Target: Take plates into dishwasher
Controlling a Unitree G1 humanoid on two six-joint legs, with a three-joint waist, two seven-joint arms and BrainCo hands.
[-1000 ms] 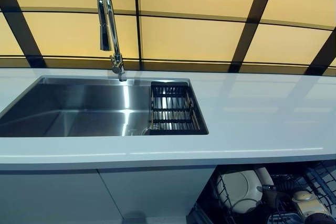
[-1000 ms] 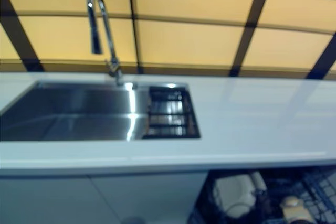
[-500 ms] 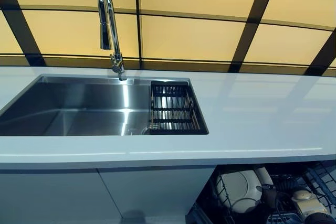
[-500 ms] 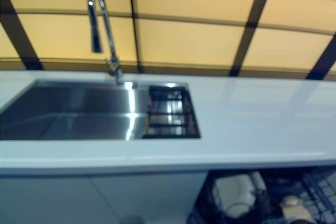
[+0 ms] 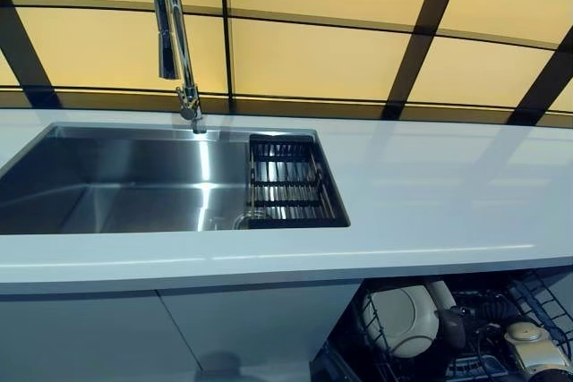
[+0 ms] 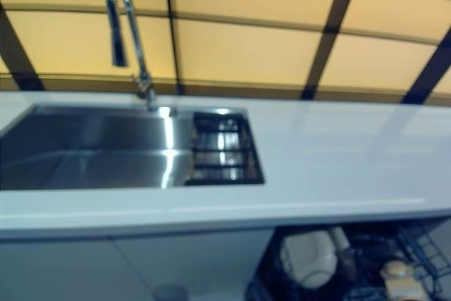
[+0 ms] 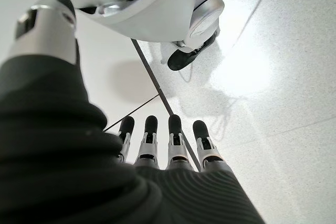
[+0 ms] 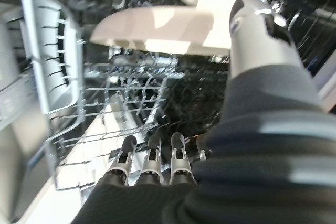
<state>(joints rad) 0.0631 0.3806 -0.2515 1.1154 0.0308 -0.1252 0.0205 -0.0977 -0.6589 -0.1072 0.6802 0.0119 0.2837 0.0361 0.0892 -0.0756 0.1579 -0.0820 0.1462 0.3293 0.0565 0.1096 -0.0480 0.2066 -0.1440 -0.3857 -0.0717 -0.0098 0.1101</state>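
Observation:
Two white plates point(image 5: 403, 318) stand on edge in the dishwasher's lower rack point(image 5: 540, 295), under the counter at the lower right. My right hand point(image 5: 450, 328) is down in that rack, just right of the plates. In the right wrist view its fingers point(image 8: 151, 158) are straight and hold nothing. The thumb point(image 8: 254, 30) points toward the white plates point(image 8: 157, 27) over the wire rack point(image 8: 63, 93). My left hand point(image 7: 157, 145) hangs over the floor with straight fingers and nothing in it. It does not show in the eye views.
A white counter point(image 5: 448, 194) runs across the view above the dishwasher. A steel sink point(image 5: 116, 154) sits at the left with a tall chrome faucet point(image 5: 167, 24) and a black drain rack point(image 5: 286, 181) at its right end. White cabinet doors point(image 5: 134, 328) are below the sink.
The whole picture has shifted a little, so the camera has moved. The right hand stays beside the plates in the rack.

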